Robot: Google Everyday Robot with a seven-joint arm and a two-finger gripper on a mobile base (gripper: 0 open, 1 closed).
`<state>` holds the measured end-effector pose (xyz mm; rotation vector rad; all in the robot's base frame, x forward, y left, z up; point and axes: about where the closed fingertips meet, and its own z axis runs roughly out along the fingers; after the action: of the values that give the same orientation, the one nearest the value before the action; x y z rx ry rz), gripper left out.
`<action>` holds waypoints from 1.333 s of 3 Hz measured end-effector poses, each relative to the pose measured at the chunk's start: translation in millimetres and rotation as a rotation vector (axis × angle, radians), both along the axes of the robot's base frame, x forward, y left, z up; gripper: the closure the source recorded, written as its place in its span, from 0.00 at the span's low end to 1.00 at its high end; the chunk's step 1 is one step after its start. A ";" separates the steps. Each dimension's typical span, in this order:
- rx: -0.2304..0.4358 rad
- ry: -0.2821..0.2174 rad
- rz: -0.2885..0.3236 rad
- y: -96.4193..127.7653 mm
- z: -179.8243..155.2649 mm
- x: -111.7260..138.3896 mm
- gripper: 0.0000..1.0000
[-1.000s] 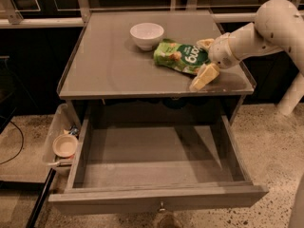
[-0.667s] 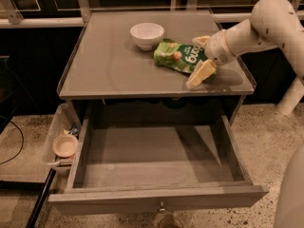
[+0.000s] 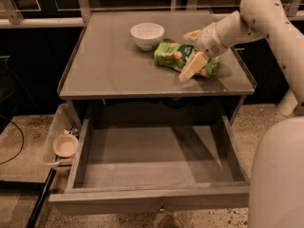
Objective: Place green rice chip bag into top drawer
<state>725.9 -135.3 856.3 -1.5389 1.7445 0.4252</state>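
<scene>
The green rice chip bag (image 3: 169,54) lies flat on the grey table top (image 3: 109,65), just right of a white bowl (image 3: 147,34). My gripper (image 3: 191,51) comes in from the right on the white arm, low over the bag's right half. Its fingers are spread, one finger (image 3: 192,34) behind the bag and the other in front of it. The bag rests on the table. The top drawer (image 3: 142,202) is pulled fully out below the table and nothing lies in it.
A translucent plastic bin (image 3: 58,127) hangs left of the drawer with a small dish (image 3: 65,145) in it. The table top has a raised rim. A near part of my white arm (image 3: 278,175) fills the lower right. Dark cabinets stand behind.
The gripper has moved a little left, further over the bag's right half. The bag, bowl and drawer have not moved.
</scene>
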 end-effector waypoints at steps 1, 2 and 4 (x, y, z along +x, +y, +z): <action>0.000 -0.005 0.001 0.4 2.7 1.4 0.18; 0.000 -0.005 0.001 0.5 2.7 1.4 0.41; 0.000 -0.005 0.001 0.5 2.6 1.4 0.87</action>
<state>727.2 -134.8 859.0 -1.5393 1.7403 0.4220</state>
